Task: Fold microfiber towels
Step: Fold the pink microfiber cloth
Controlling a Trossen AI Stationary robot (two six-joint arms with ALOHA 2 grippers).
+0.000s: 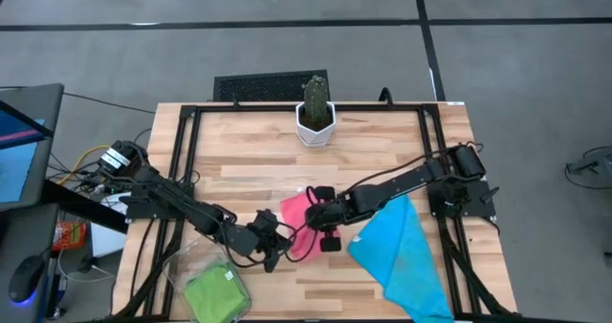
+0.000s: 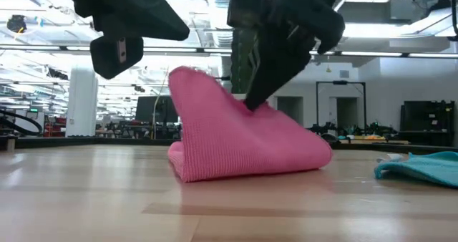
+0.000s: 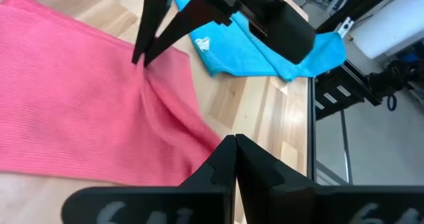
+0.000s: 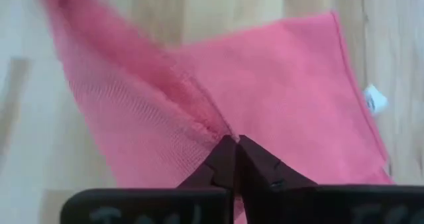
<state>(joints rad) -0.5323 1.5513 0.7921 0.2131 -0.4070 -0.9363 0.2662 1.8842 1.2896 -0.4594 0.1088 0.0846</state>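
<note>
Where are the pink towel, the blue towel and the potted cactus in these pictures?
pink towel (image 2: 243, 145): low view, on the middle of its draped front face.
blue towel (image 1: 402, 251): high view, on the middle of the spread cloth.
potted cactus (image 1: 316, 122): high view, on the white pot's rim below the green stem.

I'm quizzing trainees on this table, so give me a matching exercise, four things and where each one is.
Things:
1. pink towel
2. blue towel
3. green towel
4. potted cactus

Places:
A. far edge of the table, middle
B. in the clear bin at the near left
C. pinched by the right gripper, table centre
D. spread flat at the near right

Pairs: 1-C, 2-D, 3-B, 4-A
</note>
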